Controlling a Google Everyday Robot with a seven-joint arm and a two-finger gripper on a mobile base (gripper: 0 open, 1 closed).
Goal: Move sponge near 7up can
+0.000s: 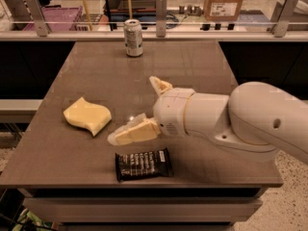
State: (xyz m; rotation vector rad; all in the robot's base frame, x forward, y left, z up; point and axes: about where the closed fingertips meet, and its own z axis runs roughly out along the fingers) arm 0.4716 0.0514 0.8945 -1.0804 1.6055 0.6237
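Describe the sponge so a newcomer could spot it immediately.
On the brown tabletop, left of centre, the pale yellow foam sponge lies flat, just left of the robot's gripper. Unlike the black snack-bar wrapper and silvery drink can, it has wavy edges.

The arm (pixel 240 121) is a run of smooth, glossy off-white shells, bulbous and rounded, with a small dark hole on the big outer segment. The barrel-shaped wrist (pixel 180 112) shows thin tan seam rings and a few tiny dark marks near its front edge. The gripper (pixel 137 107) at the arm's tip, over the table (pixel 192 66), has two separated pale yellow wedge fingers (pixel 139 130), the lower one translucent-tipped
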